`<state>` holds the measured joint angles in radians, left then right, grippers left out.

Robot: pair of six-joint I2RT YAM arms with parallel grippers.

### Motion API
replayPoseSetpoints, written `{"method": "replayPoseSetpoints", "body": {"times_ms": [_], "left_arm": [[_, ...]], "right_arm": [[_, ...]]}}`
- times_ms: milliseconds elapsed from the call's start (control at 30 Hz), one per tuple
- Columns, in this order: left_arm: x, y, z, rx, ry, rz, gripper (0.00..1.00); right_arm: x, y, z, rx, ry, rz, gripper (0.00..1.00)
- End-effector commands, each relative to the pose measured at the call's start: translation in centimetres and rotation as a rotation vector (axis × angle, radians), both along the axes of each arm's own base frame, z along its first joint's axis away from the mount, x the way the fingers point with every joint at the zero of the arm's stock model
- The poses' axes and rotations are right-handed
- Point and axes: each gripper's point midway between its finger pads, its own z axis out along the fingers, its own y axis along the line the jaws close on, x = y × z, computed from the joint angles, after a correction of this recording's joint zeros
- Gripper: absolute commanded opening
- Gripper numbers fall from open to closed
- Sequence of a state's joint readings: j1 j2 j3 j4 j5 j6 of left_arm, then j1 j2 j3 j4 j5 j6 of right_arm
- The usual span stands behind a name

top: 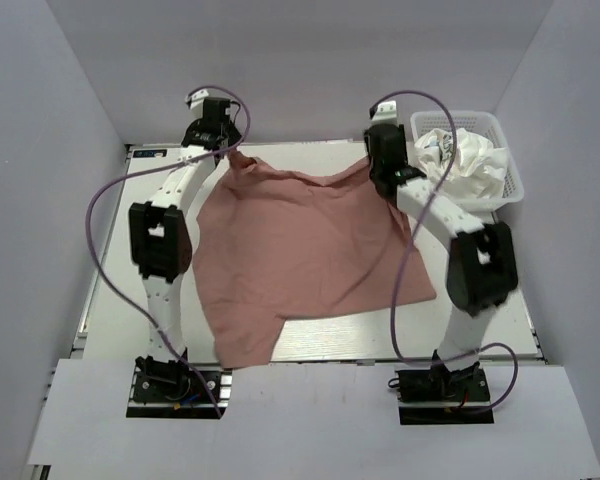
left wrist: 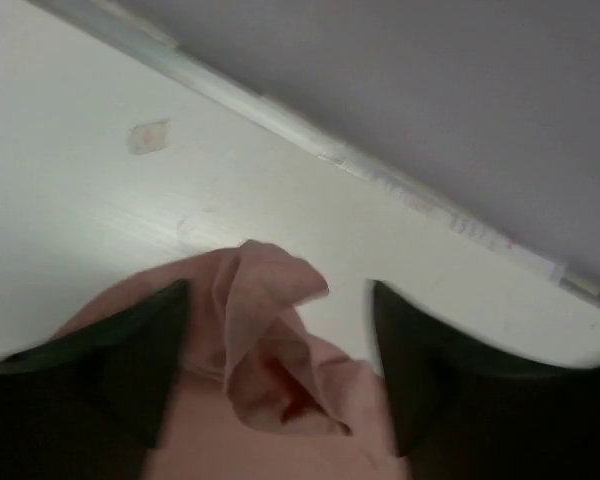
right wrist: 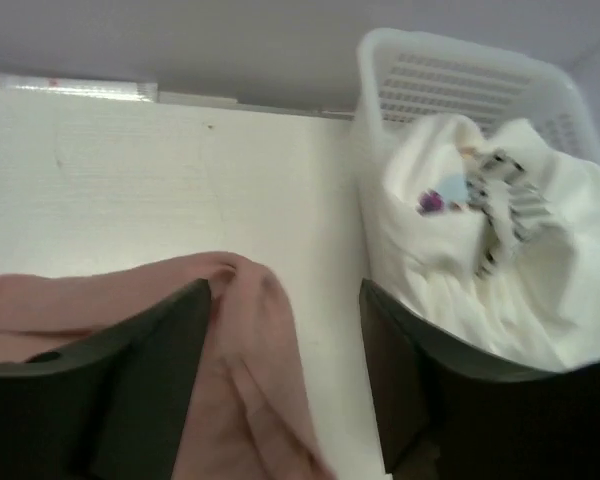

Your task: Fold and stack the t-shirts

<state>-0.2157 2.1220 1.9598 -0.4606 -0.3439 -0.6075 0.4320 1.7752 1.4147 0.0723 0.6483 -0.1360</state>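
Observation:
A dusty pink t-shirt (top: 300,250) lies spread across the table (top: 325,338), one sleeve hanging toward the near edge. My left gripper (top: 228,145) hovers at its far left corner. In the left wrist view that gripper (left wrist: 278,288) is open, and a bunched pink corner (left wrist: 265,350) sits loose between the fingers (left wrist: 130,370). My right gripper (top: 379,170) is at the shirt's far right corner. In the right wrist view it (right wrist: 284,286) is open too, with a pink fold (right wrist: 245,350) lying beside the left finger (right wrist: 140,380). White t-shirts (right wrist: 460,260) with dark print are heaped in the basket.
The white mesh basket (top: 505,130) stands at the back right corner, close beside the right arm; its wall (right wrist: 450,75) shows in the right wrist view. Grey walls enclose the table on three sides. Purple cables loop off both arms.

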Motion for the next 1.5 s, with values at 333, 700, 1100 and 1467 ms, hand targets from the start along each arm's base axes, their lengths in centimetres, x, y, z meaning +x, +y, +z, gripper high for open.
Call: {"method": "replayPoseSetpoints", "body": {"times_ms": [333, 700, 1100, 1467], "left_arm": [[-0.8, -1.2, 5.6, -0.034, -0.109, -0.221, 1.00], [-16.5, -3.0, -5.8, -0.171, 0.205, -0.330, 1.00], [-25.2, -3.0, -16.2, -0.239, 0.497, -0.303, 1.00], [-39.1, 0.9, -17.2, -0.304, 0.661, -0.062, 1.00]], "right_arm": [[1.3, 2.8, -3.1, 0.190, 0.224, 0.138, 0.90], [-11.5, 2.3, -13.5, 0.386, 0.558, 0.125, 0.90], [-22.9, 2.0, -22.0, 0.477, 0.802, 0.079, 0.90], [-34.7, 4.0, -21.3, 0.525, 0.891, 0.188, 0.90]]}}
